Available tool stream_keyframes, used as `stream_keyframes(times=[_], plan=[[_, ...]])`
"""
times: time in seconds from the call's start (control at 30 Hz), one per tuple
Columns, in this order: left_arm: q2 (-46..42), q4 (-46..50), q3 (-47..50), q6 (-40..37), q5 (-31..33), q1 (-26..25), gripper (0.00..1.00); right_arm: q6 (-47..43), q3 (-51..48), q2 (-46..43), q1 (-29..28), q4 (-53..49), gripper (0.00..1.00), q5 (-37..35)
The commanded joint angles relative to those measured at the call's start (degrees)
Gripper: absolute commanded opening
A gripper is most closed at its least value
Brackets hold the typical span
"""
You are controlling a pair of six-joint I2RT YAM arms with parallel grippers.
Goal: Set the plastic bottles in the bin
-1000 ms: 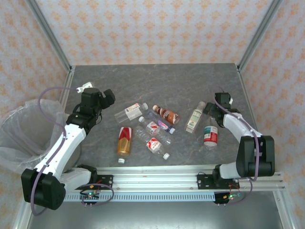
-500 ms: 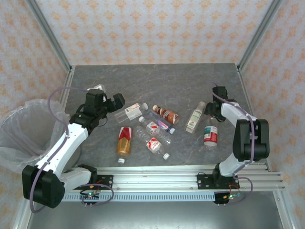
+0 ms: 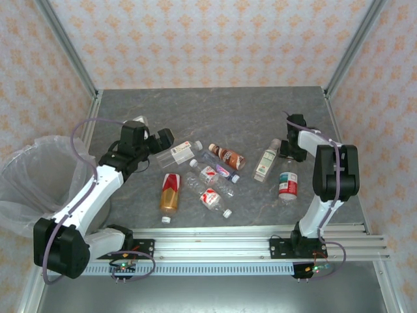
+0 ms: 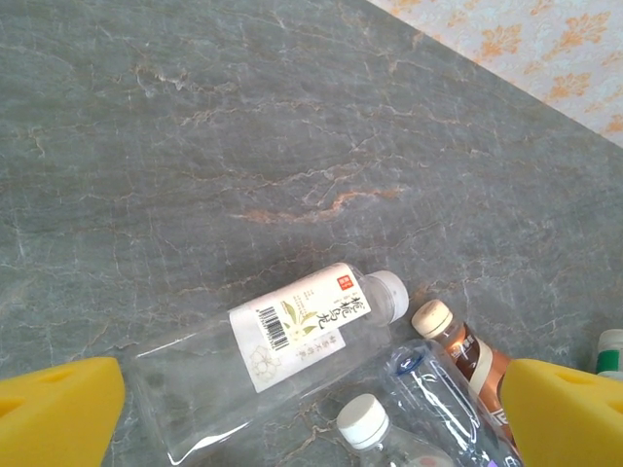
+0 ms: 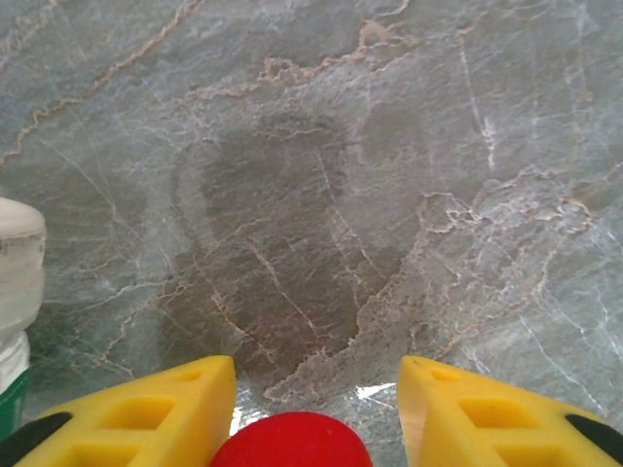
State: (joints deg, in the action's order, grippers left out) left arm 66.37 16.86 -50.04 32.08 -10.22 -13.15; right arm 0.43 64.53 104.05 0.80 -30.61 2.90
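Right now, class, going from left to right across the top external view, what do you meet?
bin → left gripper → brown bottle with orange label → green-labelled bottle

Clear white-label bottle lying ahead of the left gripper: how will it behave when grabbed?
The white-label bottle looks empty, so probably light and easy to skid. Lying on its side on the smooth table, it may roll if nudged. Its thin clear wall may dent when squeezed.

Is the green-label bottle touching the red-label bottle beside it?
Apart. The top external view shows bare table between the green-label bottle and the red-label bottle.
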Motion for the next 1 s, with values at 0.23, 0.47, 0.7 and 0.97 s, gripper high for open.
stream_keyframes(times=[0.23,0.47,0.7,0.97], plan=[[1.99,-2.47,-0.94,0.52,-1.38,-1.37,1.00,-1.15,0.31,-4.03,0.26,0.36,0.22,-6.63],[2.88,-7.73,-0.33,-0.20,-4.74,-2.75,1.00,1.59,-3.39,-15.50,-1.25,2.03,0.00,-15.89],[7.28,-12.80,-1.83,2.04,-8.85,-5.41,1.00,9.17,-5.61,-28.95,-4.80,6.88,0.00,-10.32],[12.36,-17.57,-5.59,-1.05,-14.91,-14.31,1.00,17.25,-7.68,-37.54,-8.44,18.43,0.00,9.78]])
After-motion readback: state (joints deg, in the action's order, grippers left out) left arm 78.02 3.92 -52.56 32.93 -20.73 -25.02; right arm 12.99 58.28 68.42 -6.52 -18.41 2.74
